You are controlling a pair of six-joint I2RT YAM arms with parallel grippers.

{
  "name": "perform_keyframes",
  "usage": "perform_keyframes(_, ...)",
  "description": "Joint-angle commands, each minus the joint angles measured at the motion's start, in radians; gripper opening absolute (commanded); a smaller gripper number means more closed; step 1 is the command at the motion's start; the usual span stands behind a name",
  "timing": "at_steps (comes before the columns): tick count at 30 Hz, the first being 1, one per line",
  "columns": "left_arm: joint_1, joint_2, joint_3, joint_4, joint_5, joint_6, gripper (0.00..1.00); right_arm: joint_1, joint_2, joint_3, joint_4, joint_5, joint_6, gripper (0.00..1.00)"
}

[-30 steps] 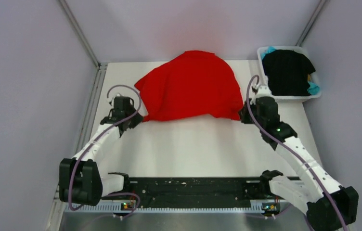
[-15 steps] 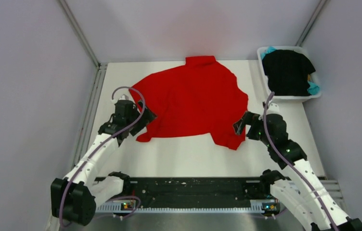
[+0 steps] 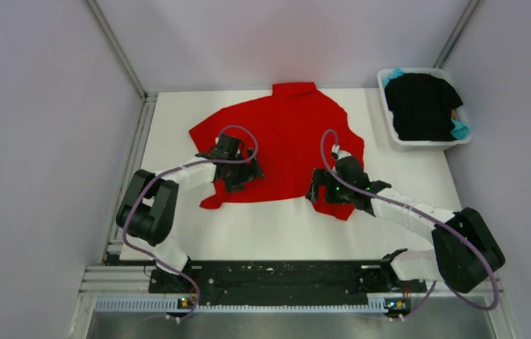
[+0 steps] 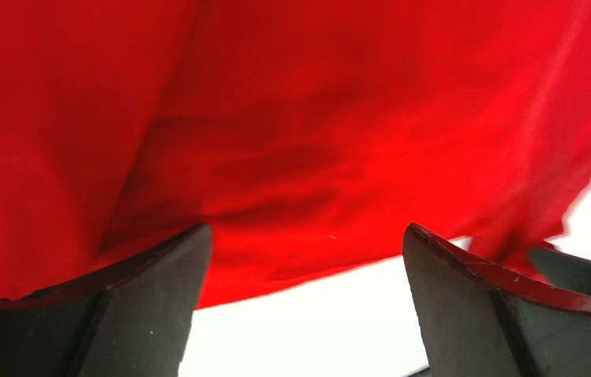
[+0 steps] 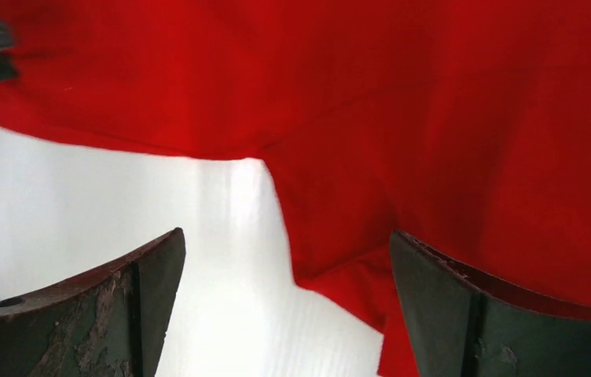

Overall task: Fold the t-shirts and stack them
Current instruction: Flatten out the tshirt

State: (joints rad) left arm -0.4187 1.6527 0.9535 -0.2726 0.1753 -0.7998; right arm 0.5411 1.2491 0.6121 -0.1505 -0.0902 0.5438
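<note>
L gripper (image 3: 243, 176) is sitting over the near-left part of the red t-shirt (image 3: 284, 141), jaws spread wide w/ nothing btwn them. R gripper (image 3: 317, 192) is hanging at the shirt's near-right hem, jaws likewise spread, pinching nothing. Red t-shirt is lying opened out and rumpled on the table (image 3: 284, 226). Its near-right flap is reaching closer to the arm bases than the rest of the hem.

Containers: white tub (image 3: 428, 144) is standing off the red t-shirt's far-right side, apart from it. Black t-shirt (image 3: 421, 106) is filling most of the tub, up to its rim. Teal t-shirt (image 3: 460, 130) is peeking out from under the black one at two tub corners and is mostly hidden.

View diffs: only the top cam is showing the tub, both arms and the red t-shirt's whole outline.

L wrist cam is showing L gripper (image 4: 304, 236) close up, fingers wide apart. Red t-shirt (image 4: 316, 118) w/ soft creases is filling the frame beyond them. Its hem is ending just past the fingertips, w/ bare table (image 4: 316, 322) beneath. Dark shape (image 4: 583, 271) is showing at the hem's right end; can't tell what it is.

R wrist cam is showing R gripper (image 5: 286, 236), fingers apart too. Red t-shirt (image 5: 434, 118) is lying ahead and to the right. White table (image 5: 119, 204) is showing through a notch in the hem.
</note>
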Motion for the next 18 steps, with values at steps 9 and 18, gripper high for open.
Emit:
perform_keyframes(9, 0.077, 0.024, -0.047, 0.003, -0.077, -0.007, 0.99, -0.028, -0.243, -0.067, -0.503, 0.458, 0.243, 0.99)
perform_keyframes(18, 0.075, -0.007, -0.063, 0.028, -0.031, -0.001, 0.99, -0.031, -0.708, -0.092, -0.381, 0.292, 0.166, 0.99)
